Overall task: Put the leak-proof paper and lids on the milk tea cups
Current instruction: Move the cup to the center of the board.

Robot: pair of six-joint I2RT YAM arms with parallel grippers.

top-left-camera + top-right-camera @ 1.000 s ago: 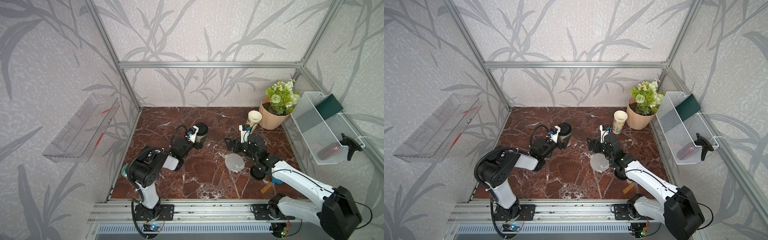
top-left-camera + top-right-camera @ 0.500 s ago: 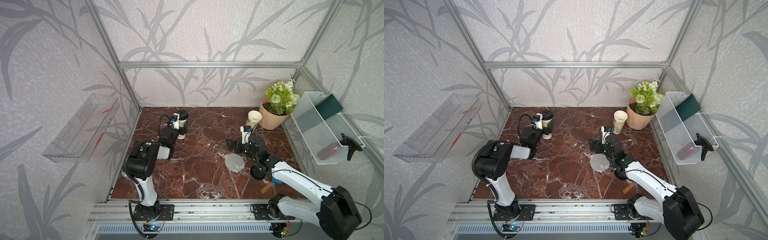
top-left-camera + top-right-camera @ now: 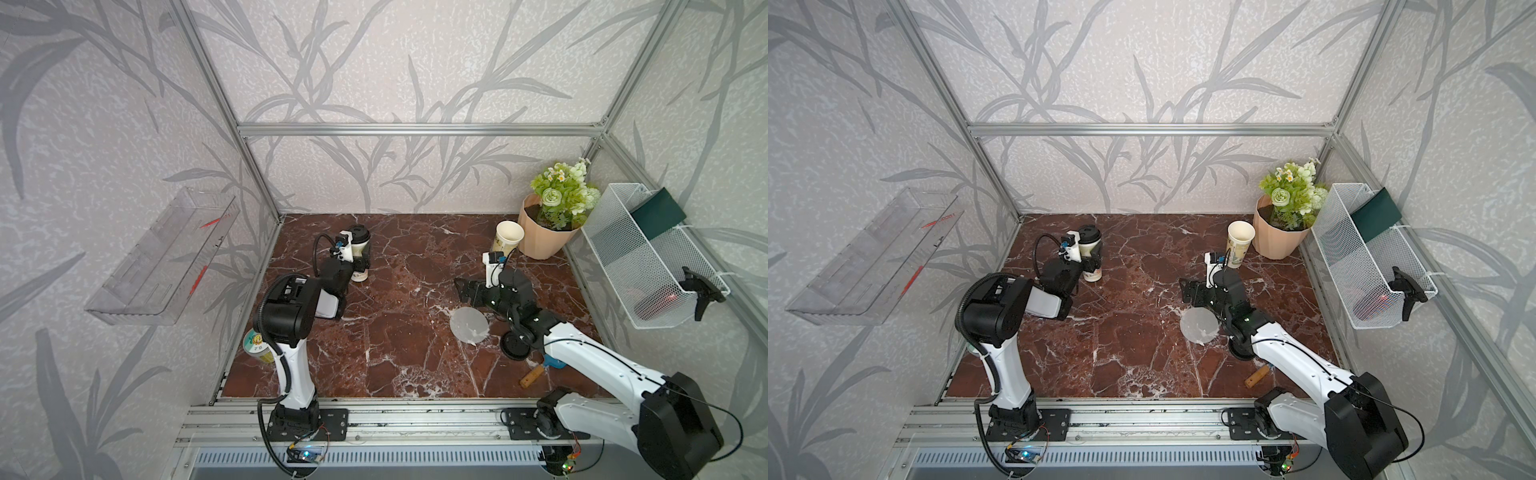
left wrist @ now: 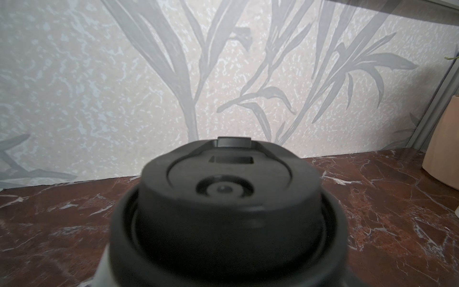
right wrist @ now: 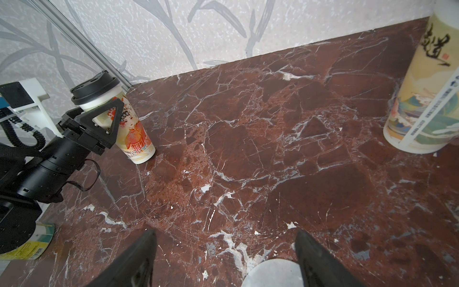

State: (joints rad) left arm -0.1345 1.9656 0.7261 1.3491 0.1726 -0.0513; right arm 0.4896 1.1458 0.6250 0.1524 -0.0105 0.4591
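A milk tea cup (image 5: 135, 139) with an orange figure print and a black lid (image 3: 358, 233) stands at the back left of the marble table. My left gripper (image 3: 360, 262) is shut on its sides. In the left wrist view that lid (image 4: 228, 198) fills the foreground and hides the fingers. A second, open milk tea cup (image 3: 508, 241) (image 5: 427, 99) stands at the back right. One disc of leak-proof paper (image 3: 468, 325) (image 5: 273, 274) lies flat on the table. My right gripper (image 3: 464, 292) (image 5: 226, 258) hangs open and empty just behind the disc.
A loose black lid (image 3: 515, 345) lies partly under my right arm, with a small wooden piece (image 3: 532, 376) nearer the front. A peach flower pot (image 3: 544, 237) and a wire basket (image 3: 648, 257) are at the back right. A yellow-green labelled container (image 3: 257, 345) stands front left.
My left gripper carried the lidded cup from the table's middle to the back left, then held almost still. The right arm barely moved.
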